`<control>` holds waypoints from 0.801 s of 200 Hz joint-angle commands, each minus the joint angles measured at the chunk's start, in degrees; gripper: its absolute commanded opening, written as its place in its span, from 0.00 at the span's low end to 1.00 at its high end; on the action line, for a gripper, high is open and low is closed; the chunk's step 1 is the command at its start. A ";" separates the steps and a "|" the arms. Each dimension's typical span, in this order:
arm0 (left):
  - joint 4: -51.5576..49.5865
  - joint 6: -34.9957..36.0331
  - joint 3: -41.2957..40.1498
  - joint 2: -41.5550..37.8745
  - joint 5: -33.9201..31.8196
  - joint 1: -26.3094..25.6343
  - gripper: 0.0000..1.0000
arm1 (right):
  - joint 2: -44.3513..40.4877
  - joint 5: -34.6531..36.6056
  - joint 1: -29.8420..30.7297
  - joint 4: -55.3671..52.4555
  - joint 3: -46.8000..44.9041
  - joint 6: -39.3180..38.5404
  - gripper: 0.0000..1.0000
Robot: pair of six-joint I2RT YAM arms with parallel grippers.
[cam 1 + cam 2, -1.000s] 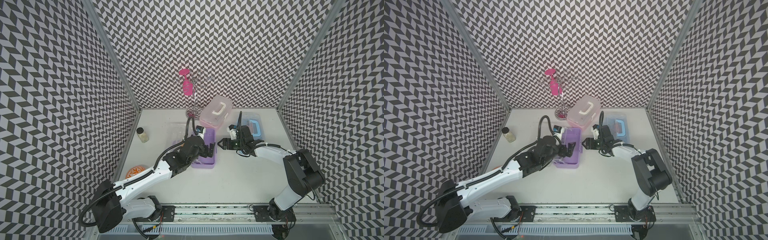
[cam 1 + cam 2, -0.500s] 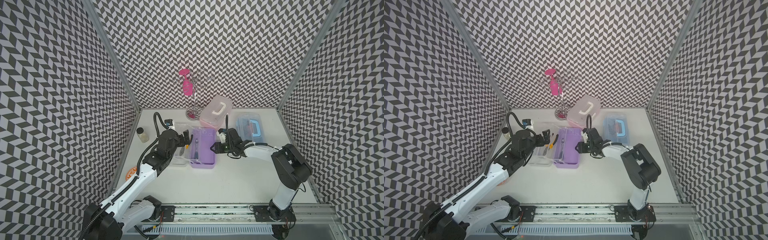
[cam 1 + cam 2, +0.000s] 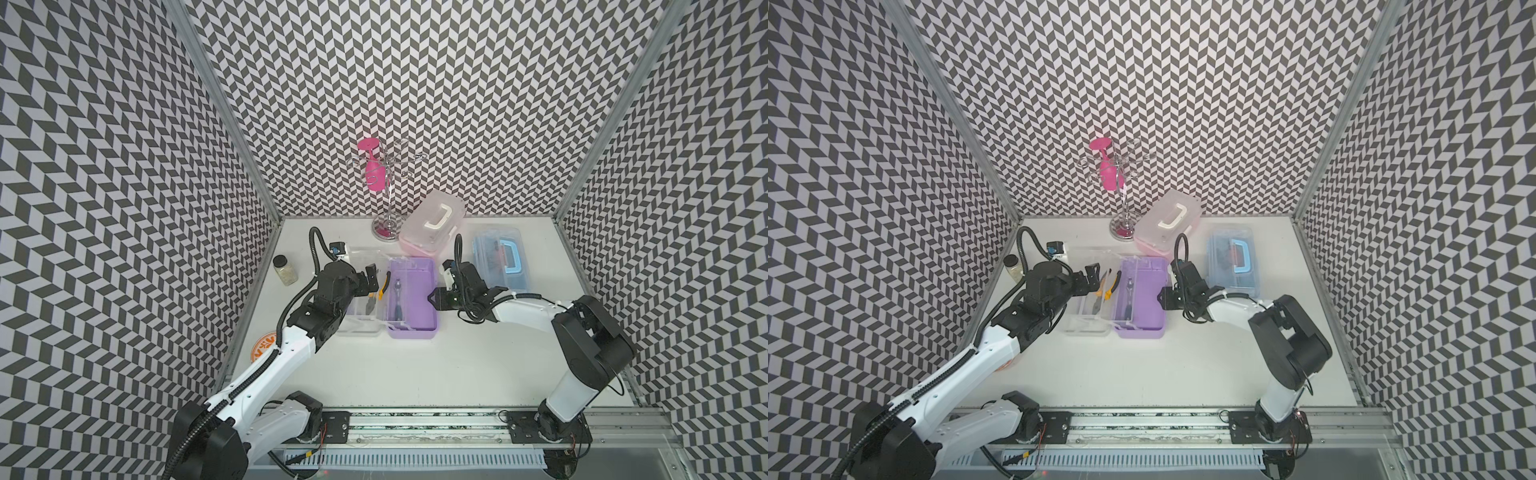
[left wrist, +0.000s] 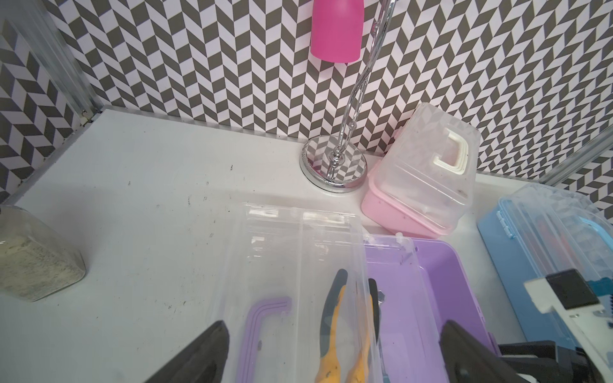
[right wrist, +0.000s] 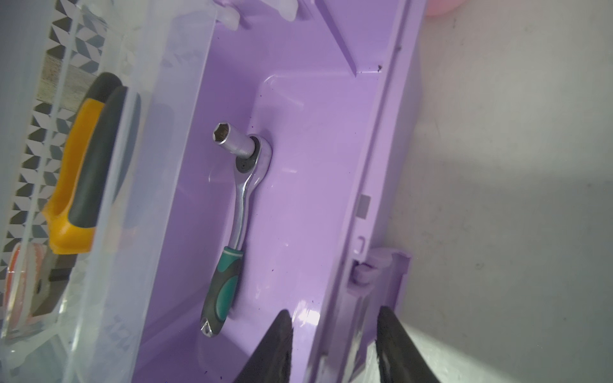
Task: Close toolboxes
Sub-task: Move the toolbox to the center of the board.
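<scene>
Purple toolbox (image 3: pixel 419 316) open, right hand (image 5: pixel 333 311) straddling its side wall

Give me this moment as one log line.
purple toolbox: open | left gripper: open above lid | right gripper: part-open astride purple wall | pink toolbox, blue toolbox: closed

1. My L arm (image 3: pixel 286 353) starts at the near-L corner and runs fwd & inward. The white forearm is stretched long.
2. L wrist is bent, so the L gripper (image 3: pixel 372 279) points across toward my R side.
3. L gripper jaws are spread wide. In the wrist view my L fingers (image 4: pixel 199 358) stand far apart.
4. My R arm (image 3: pixel 523 309) rises from the near-R corner w/ the elbow folded sharp. The forearm lies low, reaching toward my L.
5. R gripper (image 3: pixel 432 298) points toward my L side, jaws only part-way apart. R fingers (image 5: pixel 275 348) are dark, tapering to the tips.
6. The 2 grippers face each other, well apart.
</scene>
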 commanded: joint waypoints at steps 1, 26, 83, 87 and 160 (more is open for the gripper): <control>1.63 -1.90 -1.22 0.09 0.38 0.80 0.99 | -1.88 4.06 -0.36 -5.71 -4.91 -0.23 0.40; 1.91 -2.26 -2.06 0.38 0.99 1.47 0.99 | -5.31 4.89 -0.36 -6.44 -7.76 -0.02 0.40; 5.22 -2.79 -4.09 2.01 6.01 3.33 0.99 | -11.93 7.18 -0.76 -8.08 -11.82 0.04 0.41; 5.67 -2.72 -4.27 2.26 6.46 3.37 0.99 | -12.26 7.04 -0.80 -7.70 -11.89 -0.03 0.42; 14.49 -2.70 -6.30 8.48 15.66 3.46 0.99 | -15.48 4.83 -1.59 -2.71 -5.94 1.00 0.67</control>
